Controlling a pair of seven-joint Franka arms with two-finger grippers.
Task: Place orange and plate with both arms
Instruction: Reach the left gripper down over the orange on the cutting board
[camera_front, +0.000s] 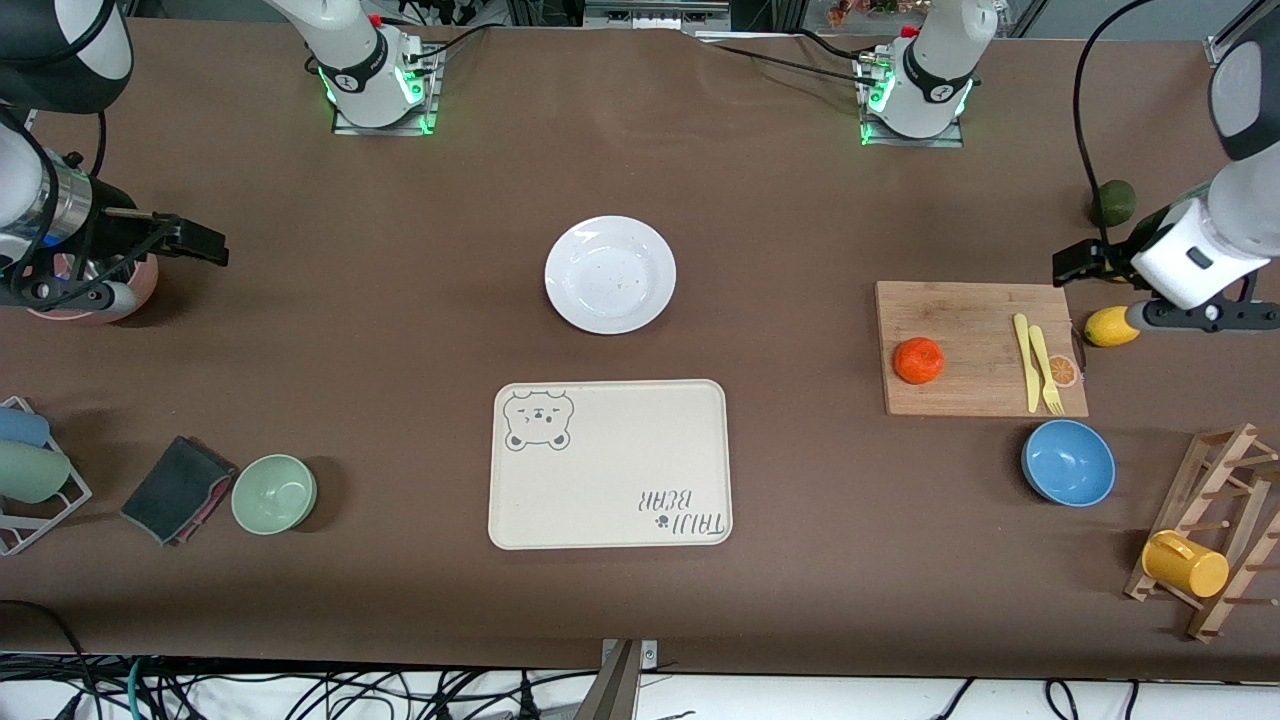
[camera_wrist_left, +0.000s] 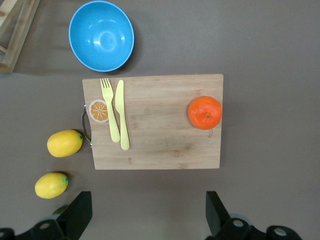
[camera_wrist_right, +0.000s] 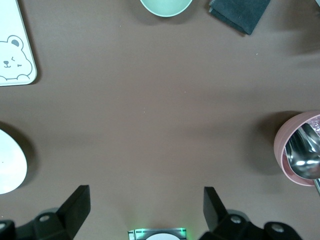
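Wooden cutting board (camera_front: 975, 345) carries the orange (camera_front: 918, 360) | plate (camera_front: 610, 274) sits mid-table, just farther than the bear tray (camera_front: 610, 463) | left gripper (camera_wrist_left: 145, 215) and right gripper (camera_wrist_right: 145, 212) both spread wide, empty | advice: left descends centred over the orange; right approaches the plate's rim low.

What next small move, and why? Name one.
Probably bring the left end effector, open and empty near the lemons, over the orange on the cutting board. The right end effector waits open near the pink cup; the plate sits untouched.
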